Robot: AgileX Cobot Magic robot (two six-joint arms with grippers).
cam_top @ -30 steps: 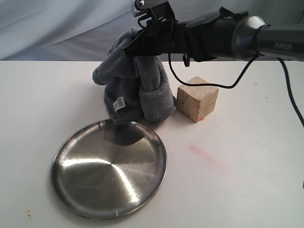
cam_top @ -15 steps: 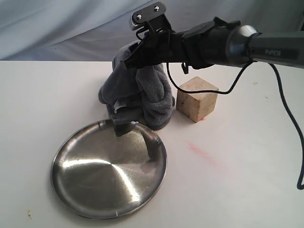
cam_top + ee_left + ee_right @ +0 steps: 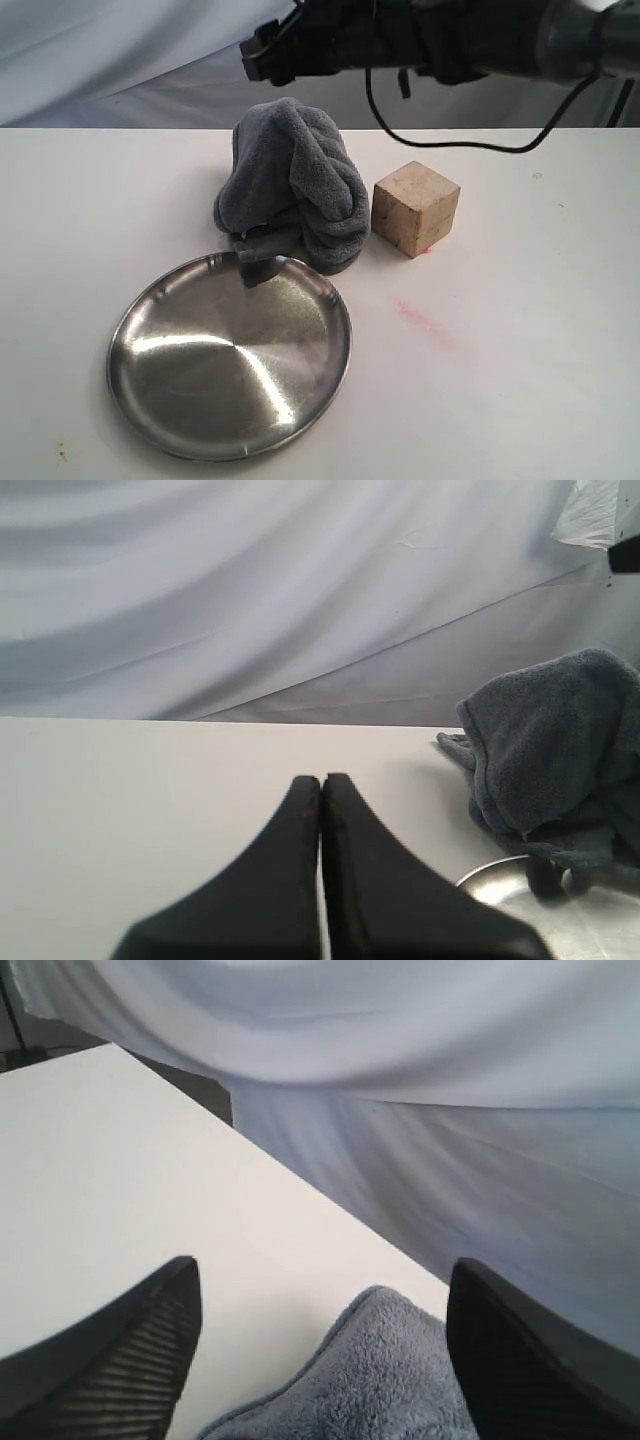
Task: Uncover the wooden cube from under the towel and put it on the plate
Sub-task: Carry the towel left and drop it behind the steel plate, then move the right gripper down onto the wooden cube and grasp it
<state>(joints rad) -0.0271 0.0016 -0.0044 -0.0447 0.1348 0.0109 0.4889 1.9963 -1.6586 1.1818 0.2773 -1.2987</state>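
The wooden cube (image 3: 415,208) stands uncovered on the white table, just right of the towel (image 3: 291,186). The dark grey towel lies in a bunched heap, its lower fold hanging over the far rim of the steel plate (image 3: 180,400). My right gripper (image 3: 258,52) is open above the heap, holding nothing; the right wrist view shows the towel (image 3: 370,1380) below and between its spread fingers. My left gripper (image 3: 321,780) is shut and empty, off to the left of the towel (image 3: 550,750) and the plate (image 3: 500,875); it does not appear in the exterior view.
A white table (image 3: 520,350) carries everything, with a faint pink smear (image 3: 425,320) in front of the cube. A grey-white cloth backdrop (image 3: 120,60) hangs behind the table's far edge.
The right gripper let go of the towel and rose up and left. The towel dropped into a lower heap beside the cube. The cube and plate stayed put.
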